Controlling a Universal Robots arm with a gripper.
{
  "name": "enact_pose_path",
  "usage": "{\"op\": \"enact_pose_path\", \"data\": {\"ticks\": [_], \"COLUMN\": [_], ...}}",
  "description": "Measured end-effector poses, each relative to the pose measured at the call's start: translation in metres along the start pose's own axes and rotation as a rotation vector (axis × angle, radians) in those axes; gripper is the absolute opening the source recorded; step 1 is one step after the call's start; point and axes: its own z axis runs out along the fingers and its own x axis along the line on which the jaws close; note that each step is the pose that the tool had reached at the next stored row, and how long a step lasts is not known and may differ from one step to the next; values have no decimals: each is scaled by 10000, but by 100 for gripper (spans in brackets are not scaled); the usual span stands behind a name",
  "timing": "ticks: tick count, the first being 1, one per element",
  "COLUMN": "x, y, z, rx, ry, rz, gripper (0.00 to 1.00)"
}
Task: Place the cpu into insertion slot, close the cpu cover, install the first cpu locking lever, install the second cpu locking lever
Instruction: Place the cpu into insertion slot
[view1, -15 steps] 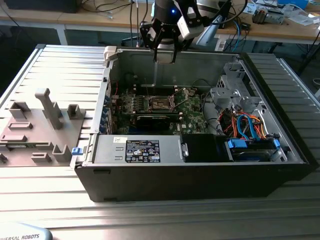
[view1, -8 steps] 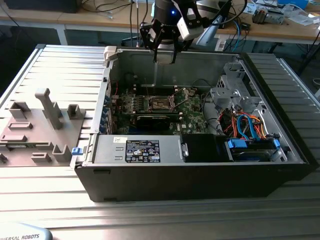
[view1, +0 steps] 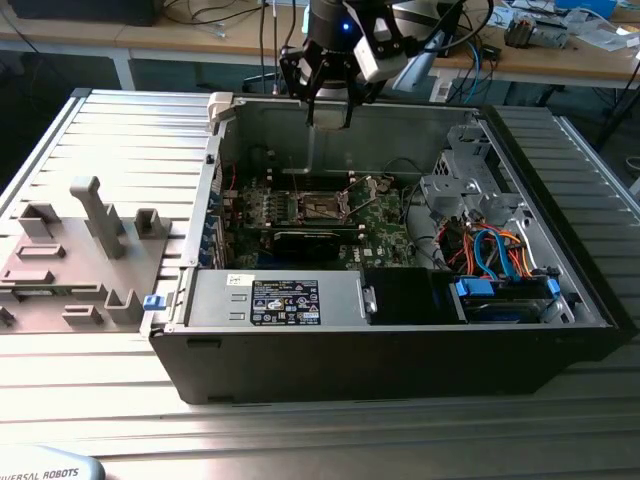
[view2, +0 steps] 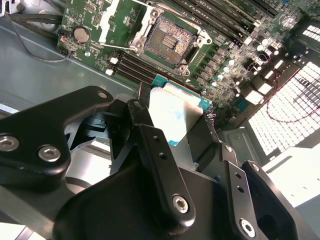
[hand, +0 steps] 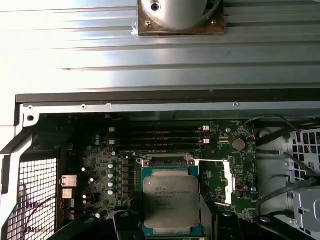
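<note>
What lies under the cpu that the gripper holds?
Green motherboard and the rim of the insertion slot show around it. The cpu hides the slot's centre in the first wrist view.

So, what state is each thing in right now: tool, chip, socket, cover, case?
tool: shut on the cpu.
cpu: held above the board, not seated.
insertion slot: empty, uncovered.
cpu cover: swung open.
computer case: open, insides exposed.
</note>
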Motion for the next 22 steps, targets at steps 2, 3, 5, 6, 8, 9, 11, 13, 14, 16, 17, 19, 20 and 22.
{"op": "enact_pose_path", "data": {"ticks": [2,3,5,6,8,9,11,13,14,16,17,19,20,22], "x": [0,0,0,0,0,0,0,0,-1,-1,-1,-1,-1,-1], "y": [0,0,-1,-1,-2,-2,-3,-3,-3,-4,-4,-4,-5,-6], "z": [3,5,10,11,15,19,24,28,30,34,36,39,44,51], "rx": [-1,0,0,0,0,0,0,-1,-1,0,0,0,0,-1], "ry": [0,0,0,0,0,0,0,0,-1,0,0,0,0,0], "rz": [0,0,0,0,0,0,0,0,0,0,0,0,0,0], "gripper": [54,54,54,54,54,54,54,54,54,54,54,54,54,54]}}
